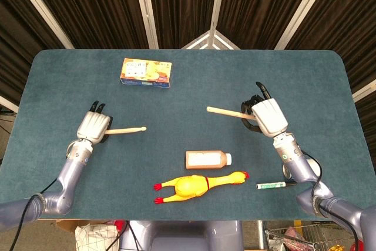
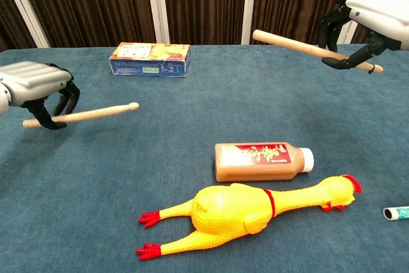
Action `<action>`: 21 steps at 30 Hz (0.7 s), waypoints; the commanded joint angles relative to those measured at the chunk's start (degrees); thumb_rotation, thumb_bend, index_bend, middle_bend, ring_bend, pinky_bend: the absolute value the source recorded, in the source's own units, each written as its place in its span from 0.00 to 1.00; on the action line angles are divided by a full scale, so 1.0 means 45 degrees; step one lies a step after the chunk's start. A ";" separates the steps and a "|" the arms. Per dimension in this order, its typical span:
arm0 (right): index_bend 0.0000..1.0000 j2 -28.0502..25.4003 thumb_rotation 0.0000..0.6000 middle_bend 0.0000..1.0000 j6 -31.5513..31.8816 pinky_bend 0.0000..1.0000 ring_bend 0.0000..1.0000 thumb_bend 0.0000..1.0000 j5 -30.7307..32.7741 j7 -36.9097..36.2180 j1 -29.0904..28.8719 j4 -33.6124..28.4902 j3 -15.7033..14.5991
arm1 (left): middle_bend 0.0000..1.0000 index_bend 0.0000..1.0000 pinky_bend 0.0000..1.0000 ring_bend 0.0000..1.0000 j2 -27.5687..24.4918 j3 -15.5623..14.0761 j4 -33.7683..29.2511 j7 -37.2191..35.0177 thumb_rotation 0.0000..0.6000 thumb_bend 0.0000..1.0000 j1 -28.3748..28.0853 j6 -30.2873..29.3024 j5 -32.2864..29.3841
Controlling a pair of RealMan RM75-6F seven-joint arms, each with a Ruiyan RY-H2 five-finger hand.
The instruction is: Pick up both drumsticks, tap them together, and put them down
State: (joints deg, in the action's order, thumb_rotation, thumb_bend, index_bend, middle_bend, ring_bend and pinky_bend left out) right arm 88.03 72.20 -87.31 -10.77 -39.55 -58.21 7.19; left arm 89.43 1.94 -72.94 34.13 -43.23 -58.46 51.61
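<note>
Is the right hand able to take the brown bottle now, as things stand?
Probably not yet. The right hand holds a drumstick, so it has no free grasp. The path to the bottle looks open; only the rubber chicken lies just beyond it.

Bright, even overhead light, soft faint shadows, sharp focus, no glare, and slight wide-angle bending at the edges.
</note>
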 commanded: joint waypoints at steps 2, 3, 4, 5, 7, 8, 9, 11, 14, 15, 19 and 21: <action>0.68 -0.0131 1.00 0.62 0.0002 0.08 0.41 0.46 -0.0019 0.0057 0.0016 -0.0138 0.0043 | 0.58 0.63 0.00 0.10 0.0578 0.0226 0.0598 0.0219 1.00 0.49 0.0003 0.0415 -0.0542; 0.68 -0.0158 1.00 0.62 -0.0002 0.08 0.41 0.46 -0.0022 0.0069 0.0021 -0.0175 0.0049 | 0.58 0.63 0.00 0.10 0.0661 0.0280 0.0689 0.0265 1.00 0.49 -0.0016 0.0440 -0.0600; 0.68 -0.0196 1.00 0.62 0.0002 0.08 0.41 0.46 -0.0028 0.0099 0.0027 -0.0227 0.0060 | 0.58 0.62 0.00 0.10 0.0777 0.0371 0.0812 0.0307 1.00 0.49 -0.0046 0.0474 -0.0671; 0.68 -0.0217 1.00 0.62 0.0010 0.08 0.41 0.46 -0.0022 0.0109 0.0033 -0.0267 0.0078 | 0.58 0.62 0.00 0.10 0.0852 0.0435 0.0882 0.0322 1.00 0.49 -0.0060 0.0474 -0.0709; 0.68 -0.0283 1.00 0.62 0.0030 0.08 0.41 0.46 0.0042 0.0054 0.0082 -0.0379 0.0134 | 0.58 0.62 0.00 0.10 0.1026 0.0578 0.1043 0.0383 1.00 0.49 -0.0093 0.0454 -0.0784; 0.68 -0.0315 1.00 0.62 0.0012 0.08 0.41 0.46 0.0085 0.0033 0.0093 -0.0444 0.0172 | 0.57 0.61 0.00 0.10 0.1106 0.0650 0.1115 0.0446 1.00 0.49 -0.0118 0.0471 -0.0848; 0.68 -0.0341 1.00 0.62 0.0011 0.08 0.41 0.46 0.0100 0.0027 0.0100 -0.0479 0.0192 | 0.57 0.61 0.00 0.10 0.1147 0.0692 0.1150 0.0494 1.00 0.49 -0.0130 0.0486 -0.0899; 0.68 -0.0424 1.00 0.62 0.0022 0.08 0.41 0.46 0.0078 0.0059 0.0121 -0.0525 0.0195 | 0.57 0.60 0.00 0.10 0.1227 0.0801 0.1192 0.0617 1.00 0.49 -0.0158 0.0488 -0.1016; 0.68 -0.0503 1.00 0.62 -0.0034 0.08 0.41 0.46 0.0165 0.0010 0.0154 -0.0572 0.0258 | 0.55 0.59 0.00 0.10 0.1258 0.0997 0.1146 0.0742 1.00 0.49 -0.0188 0.0440 -0.1164; 0.68 -0.0517 1.00 0.62 -0.0060 0.08 0.41 0.46 0.0195 0.0001 0.0161 -0.0573 0.0274 | 0.54 0.58 0.00 0.09 0.1255 0.1059 0.1128 0.0764 1.00 0.49 -0.0195 0.0401 -0.1193; 0.68 -0.0549 1.00 0.62 -0.0150 0.08 0.41 0.46 0.0270 -0.0065 0.0214 -0.0555 0.0294 | 0.45 0.48 0.00 0.06 0.1166 0.1246 0.1062 0.1073 1.00 0.49 -0.0227 0.0289 -0.1391; 0.68 -0.0533 1.00 0.62 -0.0172 0.08 0.41 0.46 0.0299 -0.0084 0.0254 -0.0540 0.0287 | 0.39 0.42 0.00 0.03 0.1100 0.1303 0.0977 0.1275 1.00 0.49 -0.0231 0.0254 -0.1548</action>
State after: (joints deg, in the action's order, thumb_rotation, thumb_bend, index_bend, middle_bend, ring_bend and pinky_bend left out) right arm 85.60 71.48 -86.00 -11.12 -38.45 -60.66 8.49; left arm 94.62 7.58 -68.26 39.33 -44.24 -57.17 45.11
